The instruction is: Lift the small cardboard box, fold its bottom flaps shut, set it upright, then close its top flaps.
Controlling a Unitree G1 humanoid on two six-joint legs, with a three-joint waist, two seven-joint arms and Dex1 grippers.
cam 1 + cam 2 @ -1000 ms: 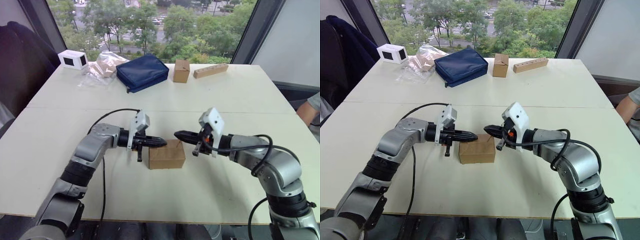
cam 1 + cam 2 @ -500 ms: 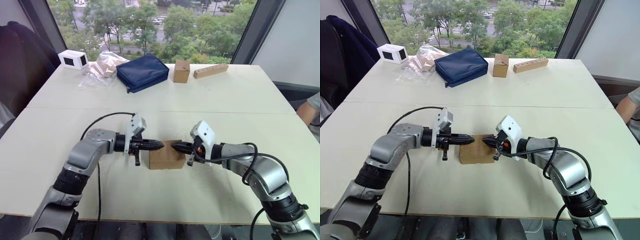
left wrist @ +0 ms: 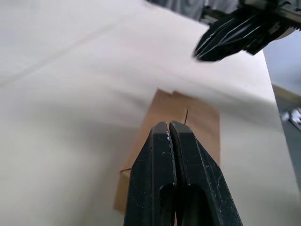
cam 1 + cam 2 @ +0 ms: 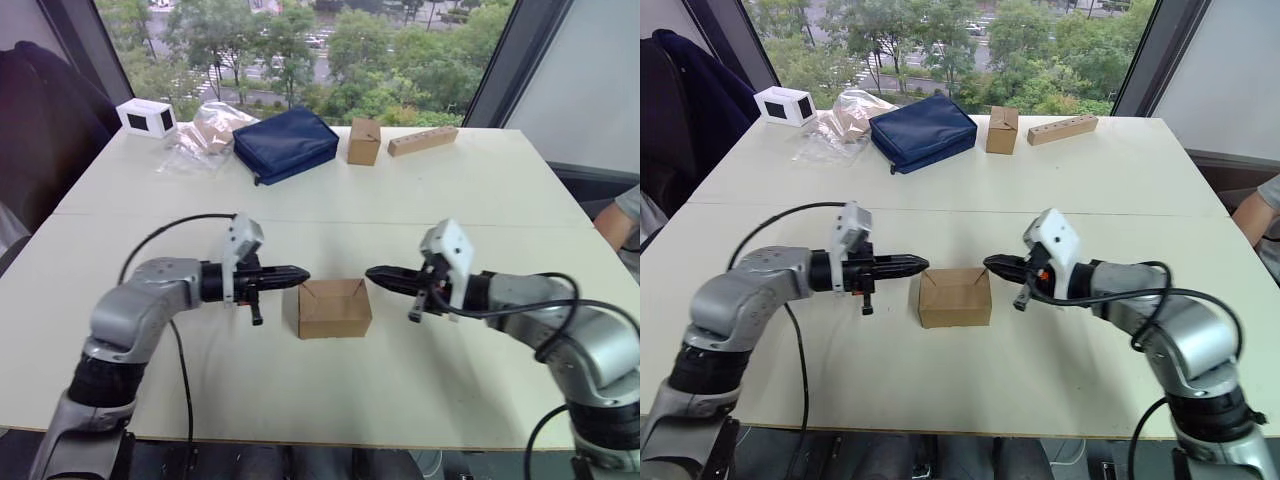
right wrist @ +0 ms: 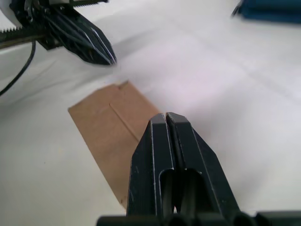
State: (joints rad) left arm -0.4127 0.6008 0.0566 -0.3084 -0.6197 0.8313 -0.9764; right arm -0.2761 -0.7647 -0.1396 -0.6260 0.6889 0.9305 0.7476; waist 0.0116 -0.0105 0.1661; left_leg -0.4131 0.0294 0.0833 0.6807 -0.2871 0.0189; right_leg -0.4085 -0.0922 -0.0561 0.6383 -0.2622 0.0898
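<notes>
Pulled back from the small cardboard box on both sides since half a second ago, when both fingertips touched or nearly touched its top edges; now clear gaps left and right of it. Box itself unmoved, sitting flat on the near half of the desk, roughly midway between the two arms, top flaps folded down with a seam visible across the top.

Left end effector just left of the box's far left corner, fingers pressed together, holding nothing, pointing right toward the box. Right end effector near the box's far right corner, likewise closed and empty, pointing left. Both tips apart from the cardboard, hovering well above desk level.

Farther out, along the far edge of the desk: narrower brown carton standing upright, wooden block with holes just right of it, navy blue pouch to the left, crumpled clear plastic bag beside that, and white box with a black window at the far left corner. Person's arm at the right edge of the scene
</notes>
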